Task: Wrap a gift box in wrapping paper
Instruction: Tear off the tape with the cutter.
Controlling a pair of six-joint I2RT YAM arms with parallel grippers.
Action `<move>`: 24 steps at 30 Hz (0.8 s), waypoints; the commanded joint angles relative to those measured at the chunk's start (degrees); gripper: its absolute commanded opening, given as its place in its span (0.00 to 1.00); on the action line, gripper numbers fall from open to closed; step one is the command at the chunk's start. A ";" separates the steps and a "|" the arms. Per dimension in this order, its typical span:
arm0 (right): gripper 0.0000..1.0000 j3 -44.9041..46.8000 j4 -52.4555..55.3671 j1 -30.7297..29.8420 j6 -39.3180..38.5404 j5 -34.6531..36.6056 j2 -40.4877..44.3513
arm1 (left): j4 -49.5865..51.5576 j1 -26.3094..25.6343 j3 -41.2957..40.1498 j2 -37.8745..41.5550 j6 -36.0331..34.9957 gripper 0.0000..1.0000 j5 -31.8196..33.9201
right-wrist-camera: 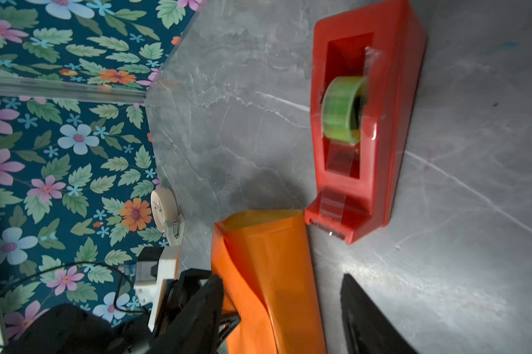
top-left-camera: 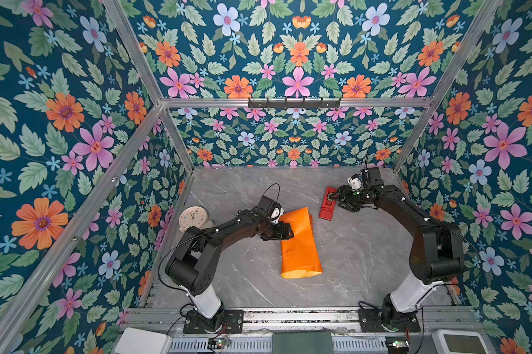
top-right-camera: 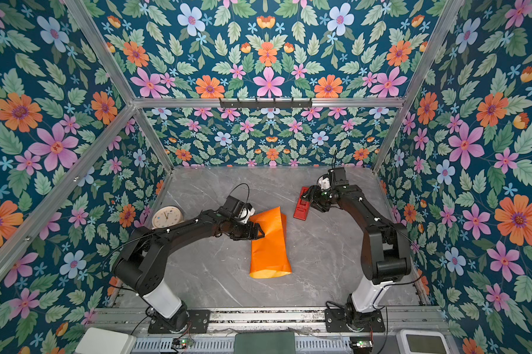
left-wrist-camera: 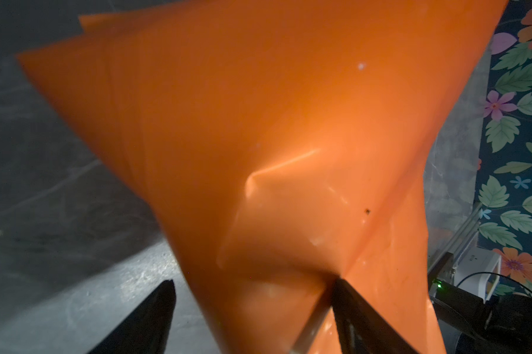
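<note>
1. The paper [top-left-camera: 301, 251] [top-right-camera: 269, 245] lies near the middle of the table [top-left-camera: 366, 245], folded over into a long loose tube, glossy orange side out. It runs from the near side toward the far wall.
2. Its near end gapes open and shows the yellow inner side. Its far end rises off the table at the left gripper [top-left-camera: 290, 231] [top-right-camera: 260, 230].
3. The box is hidden in every view.
4. In the left wrist view the paper [left-wrist-camera: 258, 107] tents up in a ridge between the left gripper's [left-wrist-camera: 252, 280] jaws, which stand wide apart. One finger [left-wrist-camera: 359, 318] touches a crease in the paper, while the other [left-wrist-camera: 154, 318] sits just beside the sheet's edge.
5. The right gripper [top-left-camera: 330, 196] [top-right-camera: 307, 196] hovers over the far half of the red dispenser [top-left-camera: 326, 211] [top-right-camera: 300, 211], apart from the paper. Its jaws are spread and nothing sits in them [right-wrist-camera: 280, 276].
6. The dispenser [right-wrist-camera: 381, 138] lies flat with a green tape roll [right-wrist-camera: 343, 108] in its slot. Its cutter end is just beside the paper's [right-wrist-camera: 271, 260] far end; I cannot tell whether they touch.
7. A round clock [top-left-camera: 192, 217] [top-right-camera: 166, 217] stands at the table's left edge, behind the left arm.
</note>
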State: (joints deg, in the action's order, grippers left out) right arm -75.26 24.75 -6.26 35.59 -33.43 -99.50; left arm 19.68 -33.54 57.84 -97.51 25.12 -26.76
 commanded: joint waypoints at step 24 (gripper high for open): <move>0.48 -1.46 -7.88 0.99 2.36 -4.45 -12.44 | 8.27 -0.12 -1.24 -1.10 -1.83 0.81 7.77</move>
State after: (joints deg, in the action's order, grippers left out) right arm -76.42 18.59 -5.10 37.32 -37.47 -111.24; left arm 19.40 -33.52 57.60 -97.47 25.15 -26.92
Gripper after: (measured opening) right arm 0.482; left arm 0.813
